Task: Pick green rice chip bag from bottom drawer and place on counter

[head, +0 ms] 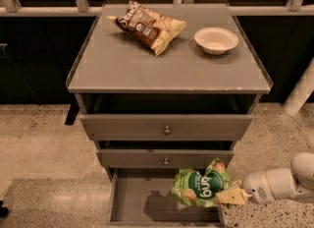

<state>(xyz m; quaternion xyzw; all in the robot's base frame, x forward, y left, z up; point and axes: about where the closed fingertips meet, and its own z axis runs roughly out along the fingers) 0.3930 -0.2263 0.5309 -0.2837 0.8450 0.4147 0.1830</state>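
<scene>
The green rice chip bag (198,186) is light green with a dark green oval label. It hangs above the right part of the open bottom drawer (142,202), casting a shadow on the drawer floor. My gripper (230,195) reaches in from the right on a white arm and is shut on the bag's right edge, with its pale fingertips pinching it. The counter (162,62) is the flat grey top of the cabinet, well above the bag.
A brown-and-cream chip bag (145,25) lies at the back left of the counter. A white bowl (216,40) sits at the back right. Two knobbed drawers (167,129) stand slightly open above the bottom drawer. Speckled floor surrounds the cabinet.
</scene>
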